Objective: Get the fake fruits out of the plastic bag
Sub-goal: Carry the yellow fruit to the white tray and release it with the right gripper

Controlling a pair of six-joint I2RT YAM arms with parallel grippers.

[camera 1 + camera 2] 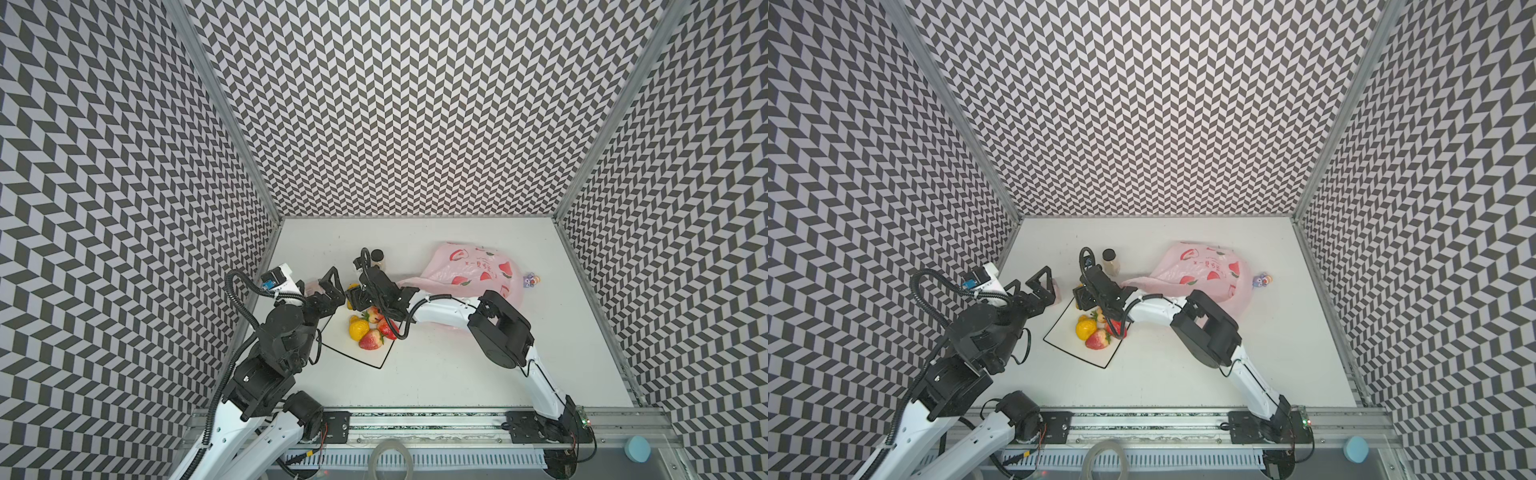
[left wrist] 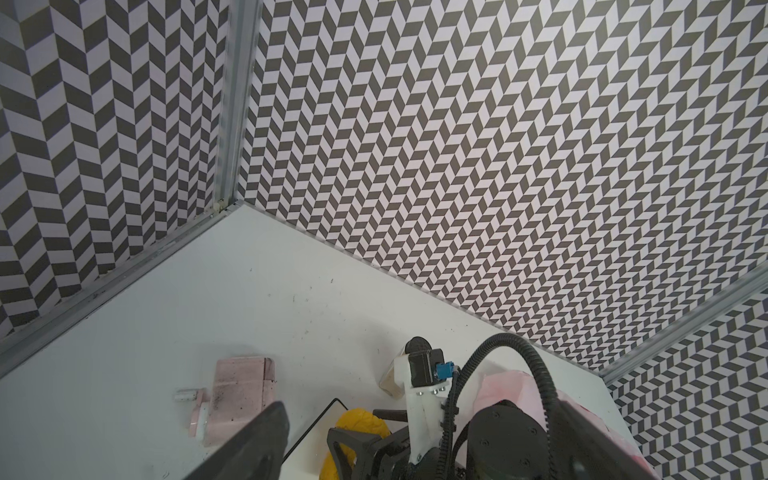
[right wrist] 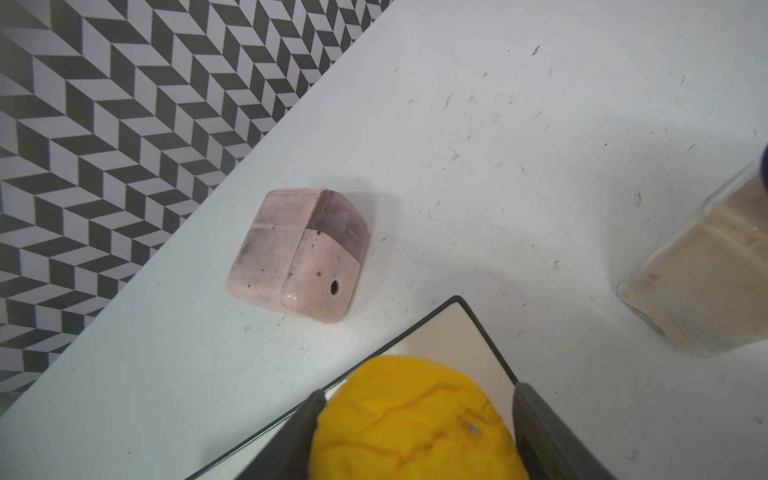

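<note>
The pale pink plastic bag (image 1: 469,270) (image 1: 1204,266) lies crumpled at the back right of the table. Several fake fruits rest on the white square plate (image 1: 353,357): a yellow one (image 1: 358,328), red strawberries (image 1: 370,340) and a small peach-pink ball (image 1: 374,314). My right gripper (image 1: 353,297) (image 3: 415,399) hangs over the plate's far corner. A wrinkled yellow fruit (image 3: 415,424) (image 2: 357,419) sits between its fingers, and a thin gap shows beside one finger. My left gripper (image 1: 328,289) stands wide open and empty just left of the plate; both fingers show.
A pink box-shaped sharpener (image 3: 297,255) (image 2: 241,386) lies by the left wall. A dark-capped jar of beige powder (image 1: 377,257) (image 3: 698,282) stands behind the plate. A small purple figurine (image 1: 530,280) sits right of the bag. A blue object (image 1: 638,455) rests on the front rail.
</note>
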